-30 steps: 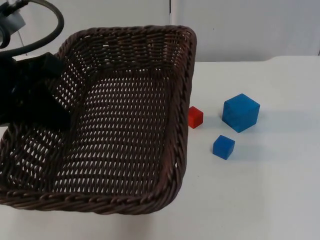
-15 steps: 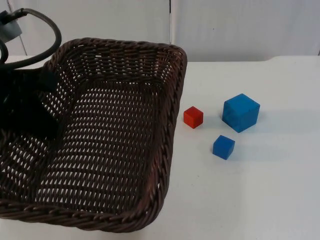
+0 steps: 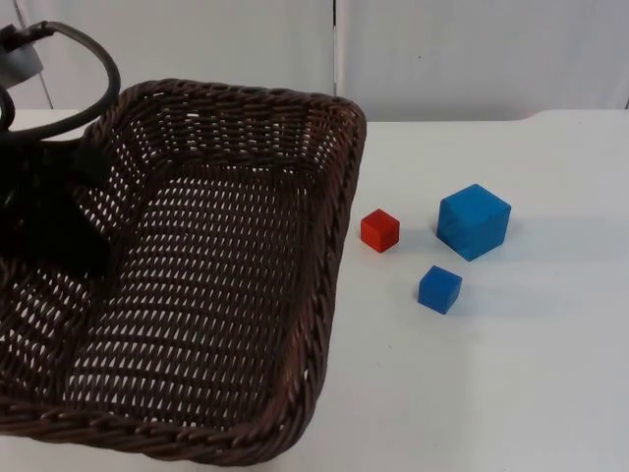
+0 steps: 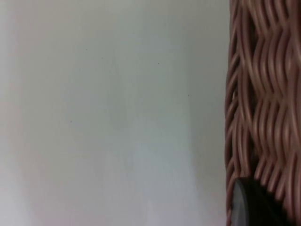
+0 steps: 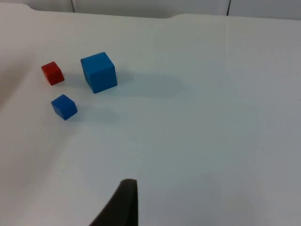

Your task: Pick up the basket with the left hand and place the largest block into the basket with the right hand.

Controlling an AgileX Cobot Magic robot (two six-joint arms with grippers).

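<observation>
The large blue block (image 3: 474, 221) rests on the white table (image 3: 531, 374), well apart from the basket (image 3: 197, 285) and untouched. The small red block (image 3: 379, 230) sits between it and the basket's near wall; the small blue block (image 3: 439, 289) lies just beside it, toward the camera.

The basket is tilted, its far rim higher than the near one, and appears lifted by the left gripper (image 3: 59, 211), which sits at the wall on the picture's left. How the jaws stand there cannot be told from the top view; the left wrist view shows a dark fingertip (image 4: 251, 205) against the wicker weave, which suggests a grasp on the rim.

Risks, as judged from this layout:
- The two small blocks stand close to the target. An imprecise descent by the right arm could nudge them or close on the wrong block.
- A tilted basket held at one wall may swing or slip when a block lands in it.
- A release too near the low rim could let the block roll out.

The right wrist view gives the three blocks from roughly the same side as the top view, with a fingertip (image 5: 123, 205) of the right gripper well apart from them; whether its jaws are apart or closed cannot be told. The top view alone gives the basket's tilt and interior.
</observation>
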